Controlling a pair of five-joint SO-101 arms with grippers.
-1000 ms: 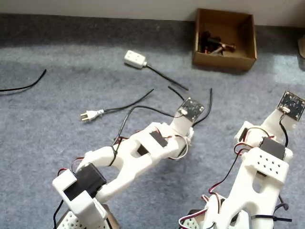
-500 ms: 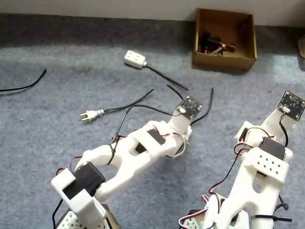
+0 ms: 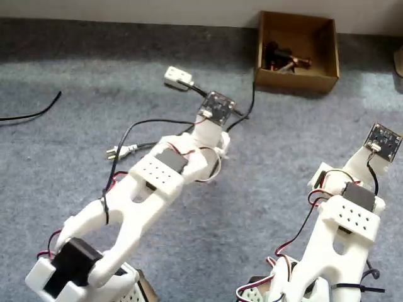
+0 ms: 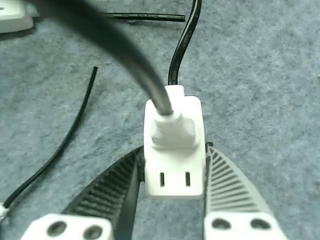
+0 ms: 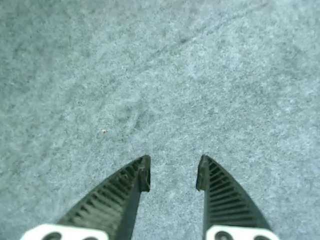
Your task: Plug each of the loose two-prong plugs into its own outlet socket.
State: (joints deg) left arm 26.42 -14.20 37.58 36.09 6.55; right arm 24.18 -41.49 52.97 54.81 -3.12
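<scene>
Right now my left tool [image 4: 173, 152] grips the white socket [image 4: 173, 174] by its sides, leaving the free slots facing back toward my wrist, I judge so a plug can enter, while my right tool [image 5: 172, 175] hangs narrowly parted over the grey worktop [image 5: 210, 70].

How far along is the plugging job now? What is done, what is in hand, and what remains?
Done: perhaps one pair. A white plug looks seated on the held socket, but I cannot be sure. In hand: the left hand is shut on that socket. Left: a loose plug lies on the carpet, apart from the second socket. The right hand is open and empty.
</scene>
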